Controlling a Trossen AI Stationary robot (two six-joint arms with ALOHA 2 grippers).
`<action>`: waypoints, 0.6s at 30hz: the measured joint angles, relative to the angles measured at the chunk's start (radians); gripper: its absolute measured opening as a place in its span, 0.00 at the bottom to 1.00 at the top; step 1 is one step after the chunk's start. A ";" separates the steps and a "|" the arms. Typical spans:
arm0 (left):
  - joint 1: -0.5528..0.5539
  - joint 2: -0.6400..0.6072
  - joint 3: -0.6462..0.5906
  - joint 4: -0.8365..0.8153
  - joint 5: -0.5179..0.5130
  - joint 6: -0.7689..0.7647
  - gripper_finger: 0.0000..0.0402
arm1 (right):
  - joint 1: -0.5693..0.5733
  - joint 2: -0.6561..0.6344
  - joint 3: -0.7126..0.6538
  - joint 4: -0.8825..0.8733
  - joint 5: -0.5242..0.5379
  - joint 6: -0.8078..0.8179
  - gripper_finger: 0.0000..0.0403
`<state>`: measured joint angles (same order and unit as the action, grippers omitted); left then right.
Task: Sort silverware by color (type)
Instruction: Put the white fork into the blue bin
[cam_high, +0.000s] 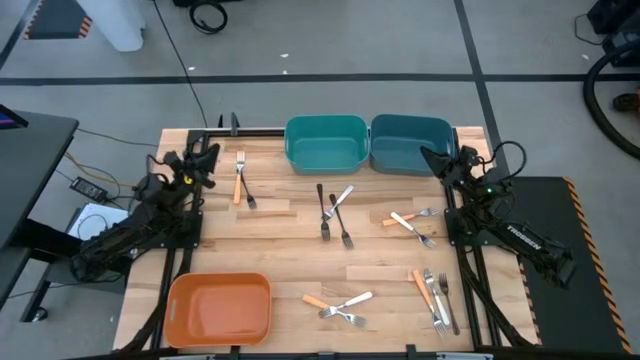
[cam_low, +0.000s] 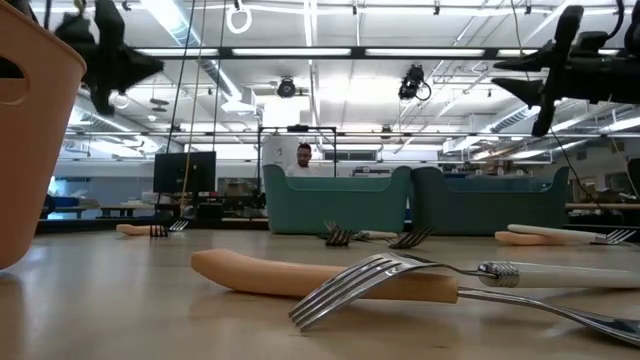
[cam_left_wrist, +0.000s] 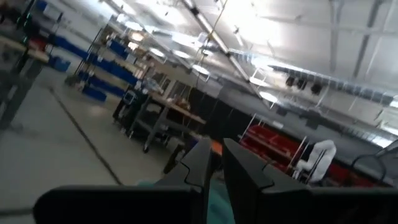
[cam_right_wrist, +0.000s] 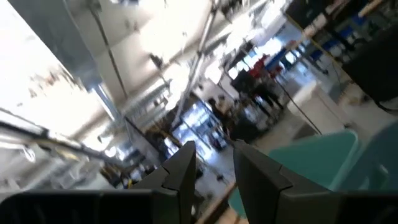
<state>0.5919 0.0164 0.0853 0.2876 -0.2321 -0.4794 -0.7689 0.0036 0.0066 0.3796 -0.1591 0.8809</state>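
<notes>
The silverware lies loose on the wooden table (cam_high: 270, 255): an orange-handled fork (cam_high: 238, 186) beside a dark one at the far left, dark and silver forks (cam_high: 335, 215) in the middle, more forks at the right (cam_high: 410, 224), near right (cam_high: 433, 296) and near centre (cam_high: 338, 305). My left gripper (cam_high: 207, 158) hangs above the table's far left corner, open by a narrow gap (cam_left_wrist: 216, 167), with nothing in it. My right gripper (cam_high: 434, 158) hangs above the far right, by the blue bin, open (cam_right_wrist: 215, 169) and holding nothing.
A teal bin (cam_high: 325, 144) and a blue bin (cam_high: 411, 144) stand side by side at the far edge. An orange bin (cam_high: 218, 308) stands at the near left corner. Bare wood lies between the fork groups. A person shows far behind the table (cam_low: 304, 156).
</notes>
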 joint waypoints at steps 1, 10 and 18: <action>0.000 0.010 0.031 -0.012 0.000 0.026 0.12 | 0.000 0.000 0.000 0.022 0.009 -0.001 0.29; 0.000 0.177 0.325 -0.294 0.005 0.227 0.12 | 0.000 0.004 0.028 0.157 0.100 -0.036 0.29; 0.000 0.325 0.465 -0.286 0.105 0.232 0.12 | 0.002 0.102 0.150 0.157 0.095 -0.058 0.29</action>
<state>0.5915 0.3417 0.5499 0.0013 -0.1275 -0.2471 -0.7670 0.1055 0.1562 0.5362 -0.0645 0.8225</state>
